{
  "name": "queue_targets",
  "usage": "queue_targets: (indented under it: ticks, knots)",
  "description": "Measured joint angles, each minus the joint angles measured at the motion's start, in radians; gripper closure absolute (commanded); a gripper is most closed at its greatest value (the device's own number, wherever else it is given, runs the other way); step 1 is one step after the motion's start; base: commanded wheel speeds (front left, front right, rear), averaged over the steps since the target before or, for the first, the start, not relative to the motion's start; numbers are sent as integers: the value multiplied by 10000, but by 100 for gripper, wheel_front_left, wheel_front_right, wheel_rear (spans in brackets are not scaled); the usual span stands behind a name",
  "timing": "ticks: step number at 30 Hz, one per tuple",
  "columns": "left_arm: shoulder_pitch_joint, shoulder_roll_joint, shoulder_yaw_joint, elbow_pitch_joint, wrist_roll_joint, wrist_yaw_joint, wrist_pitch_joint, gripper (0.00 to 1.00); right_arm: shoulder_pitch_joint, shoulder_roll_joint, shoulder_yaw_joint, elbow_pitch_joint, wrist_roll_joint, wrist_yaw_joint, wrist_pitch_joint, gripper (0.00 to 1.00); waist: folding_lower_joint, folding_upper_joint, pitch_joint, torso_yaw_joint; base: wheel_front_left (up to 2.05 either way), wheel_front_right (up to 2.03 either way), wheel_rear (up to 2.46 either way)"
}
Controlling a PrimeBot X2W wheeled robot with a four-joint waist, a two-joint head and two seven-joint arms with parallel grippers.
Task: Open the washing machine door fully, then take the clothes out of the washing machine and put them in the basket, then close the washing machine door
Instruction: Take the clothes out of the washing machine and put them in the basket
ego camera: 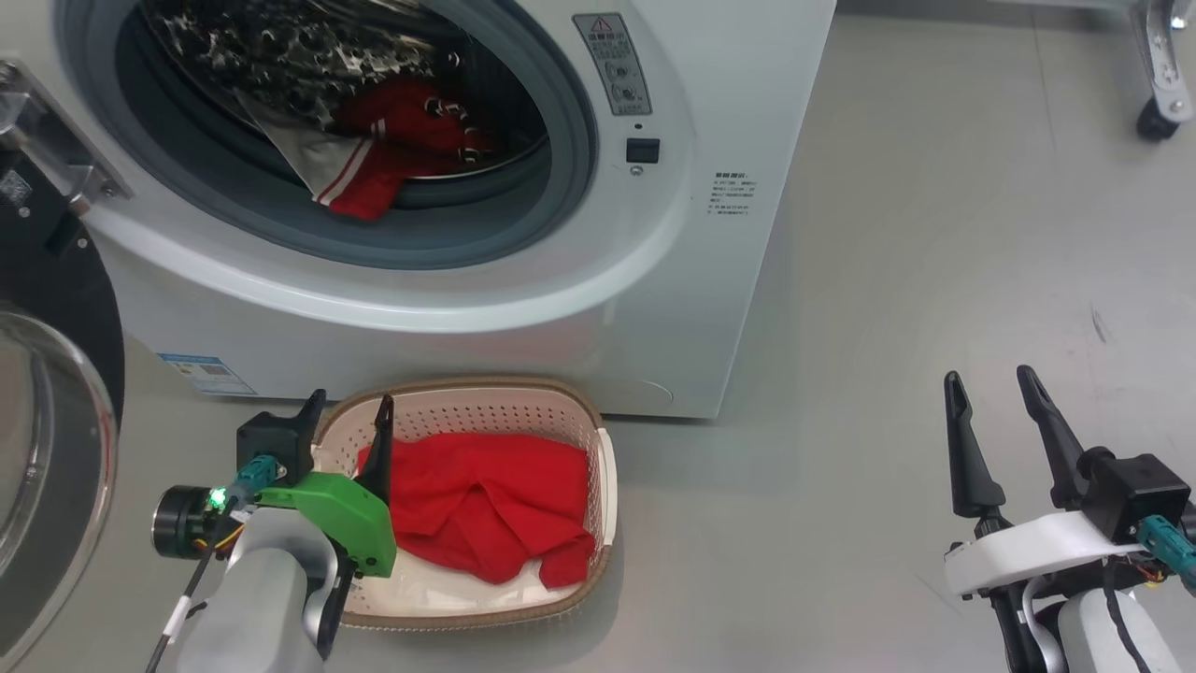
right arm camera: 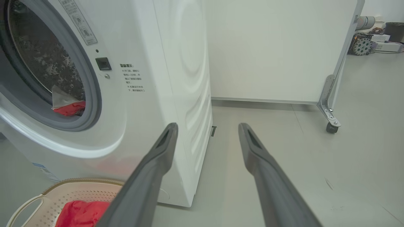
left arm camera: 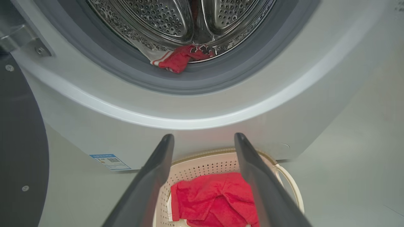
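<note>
Left gripper [ego camera: 348, 404] hung spread wide and empty over the left end of the basket [ego camera: 570, 411], which held a plain red garment [ego camera: 486, 505]. Red-and-white jersey [ego camera: 392, 150] lay low in the drum [left arm camera: 164, 19], up and ahead of that gripper, striped hem nearest the opening. Left arm judged nearer; right gripper [ego camera: 995, 383], likewise spread and empty, stood well apart over the floor [ego camera: 888, 280].

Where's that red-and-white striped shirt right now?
In the head view, upper left, the striped shirt lies inside the washing machine, at the drum's lower front, above the basket.
</note>
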Motion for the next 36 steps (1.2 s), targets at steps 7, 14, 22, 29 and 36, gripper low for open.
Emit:
queue_targets:
  ticks: [7,14,22,29,36]
  knots:
    - [616,6,100,-1547,174,0,-2,0,559,155,-6,44,15,-90,0,0,0,0,-898,299,0,0,0]
    - [1674,54,247,-2614,278,13,-2,0,932,257,100,56,61,-94,0,0,0,1,-1638,512,0,0,0]
    - [2653,65,462,-3764,318,125,-2,0,1307,288,192,23,77,-153,0,0,0,0,-2188,578,0,0,0]
    - [3155,84,554,-4560,483,234,-2,0,1344,314,244,-109,84,-176,0,0,0,0,-2265,522,0,0,0]
    - [3640,92,545,-4997,562,234,-2,0,1436,339,291,-221,86,-182,0,0,0,0,-2266,443,0,0,0]
